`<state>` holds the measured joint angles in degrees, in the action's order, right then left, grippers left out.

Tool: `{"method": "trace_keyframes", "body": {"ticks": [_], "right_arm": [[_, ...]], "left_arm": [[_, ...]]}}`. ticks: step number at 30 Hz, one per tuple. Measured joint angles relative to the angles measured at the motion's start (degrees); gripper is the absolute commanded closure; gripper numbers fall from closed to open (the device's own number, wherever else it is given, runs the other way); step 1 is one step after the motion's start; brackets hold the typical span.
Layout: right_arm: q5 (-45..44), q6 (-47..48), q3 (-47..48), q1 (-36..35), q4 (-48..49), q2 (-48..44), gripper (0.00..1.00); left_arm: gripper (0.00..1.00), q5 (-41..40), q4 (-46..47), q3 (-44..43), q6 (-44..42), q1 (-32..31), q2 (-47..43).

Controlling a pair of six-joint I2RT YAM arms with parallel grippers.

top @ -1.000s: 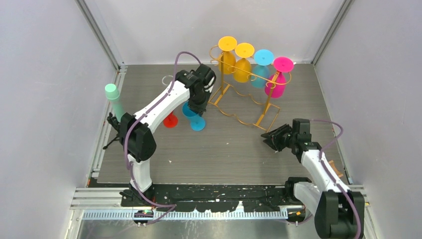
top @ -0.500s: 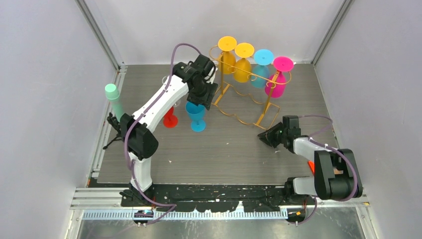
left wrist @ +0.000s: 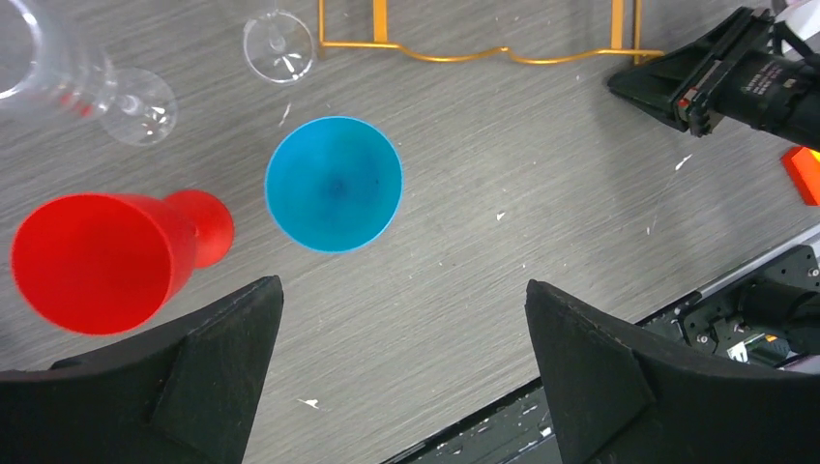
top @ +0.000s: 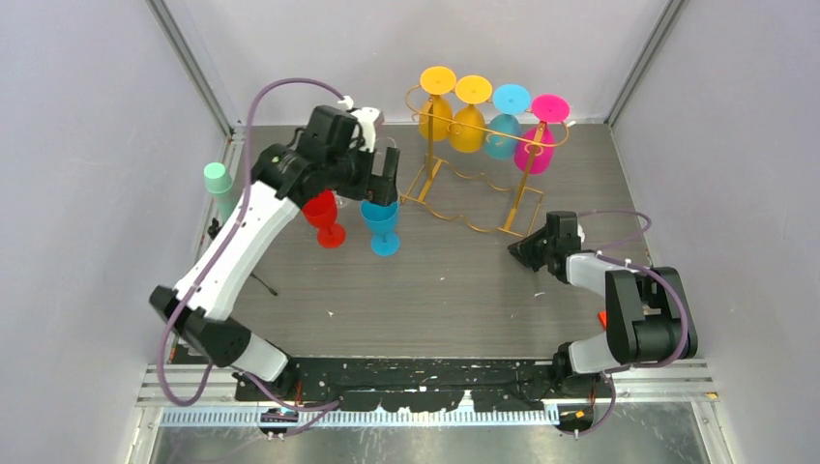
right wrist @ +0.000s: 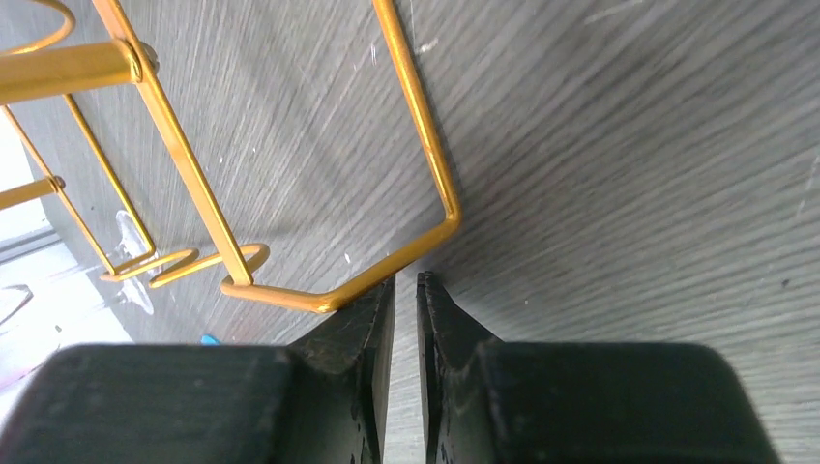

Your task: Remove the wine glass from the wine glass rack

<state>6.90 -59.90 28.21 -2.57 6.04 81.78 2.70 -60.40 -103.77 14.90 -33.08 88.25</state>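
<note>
The gold wine glass rack stands at the back of the table. Two yellow wine glasses, a cyan one and a magenta one hang upside down from it. A blue wine glass stands upright on the table, its bowl seen from above. My left gripper hovers over it, open and empty. My right gripper lies low on the table, almost shut with only a thin slit. Its fingertips touch the corner of the rack's base wire.
A red glass stands left of the blue one. Two clear glasses stand behind them. A green cup sits at the left table edge, a small orange piece near the right arm. Walls close in on three sides.
My left gripper opened, let go of the blue glass and rose above it. My right gripper slid up to the rack's base corner and narrowed its jaws.
</note>
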Motion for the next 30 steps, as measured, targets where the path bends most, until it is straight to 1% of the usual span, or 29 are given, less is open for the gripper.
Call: {"method": "trace_keyframes", "body": {"ticks": [4, 7, 8, 9, 10, 12, 13, 16, 19, 22, 26, 30], "right_arm": [[-1.8, 0.9, 1.4, 0.0, -0.1, 0.9, 0.8], [-2.3, 2.0, 2.0, 0.0, -1.9, -0.6, 0.76], [-2.3, 2.2, 2.0, 0.0, -2.3, -1.0, 0.75], [-2.4, 2.7, 2.3, 0.0, -3.7, -2.4, 0.72], [-2.5, 3.3, 2.4, 0.0, -6.0, -5.0, 0.71], [-2.6, 4.5, 3.2, 0.0, -10.4, -10.7, 0.64], [-2.8, 5.3, 4.0, 0.0, -12.9, -13.7, 0.63], [-3.2, 7.5, 7.5, 0.0, -20.4, -23.1, 0.55], [-4.0, 9.9, 12.8, 0.0, -28.7, -31.0, 0.49], [-4.3, 11.9, 19.2, 0.0, -36.6, -36.1, 0.42], [-3.6, 13.8, 29.2, 0.0, -44.1, -38.4, 0.34], [-2.8, 15.1, 38.3, 0.0, -47.9, -37.4, 0.31]], "left_arm": [[0.0, 0.0, 3.5, 5.0, 0.1, 1.0, -6.4], [0.0, -0.2, 5.7, 9.4, 0.1, 1.4, -10.3], [0.0, -0.2, 5.8, 9.7, 0.1, 1.4, -10.5], [0.0, -0.4, 6.3, 10.9, 0.1, 1.4, -11.5], [0.0, -0.7, 6.7, 12.0, 0.1, 1.4, -12.4], [0.0, -1.1, 7.3, 14.1, 0.1, 1.4, -14.4], [0.0, -1.2, 7.5, 15.0, 0.1, 1.4, -15.5], [0.0, -1.2, 8.1, 17.5, 0.1, 1.4, -18.7], [0.0, -1.1, 8.5, 19.8, 0.1, 1.4, -22.0], [0.0, -0.7, 8.7, 22.3, 0.6, 1.4, -25.2], [0.0, 0.6, 8.8, 25.8, 1.2, 1.4, -29.6], [0.0, 1.6, 8.7, 28.2, 1.2, 1.4, -33.6]]}}
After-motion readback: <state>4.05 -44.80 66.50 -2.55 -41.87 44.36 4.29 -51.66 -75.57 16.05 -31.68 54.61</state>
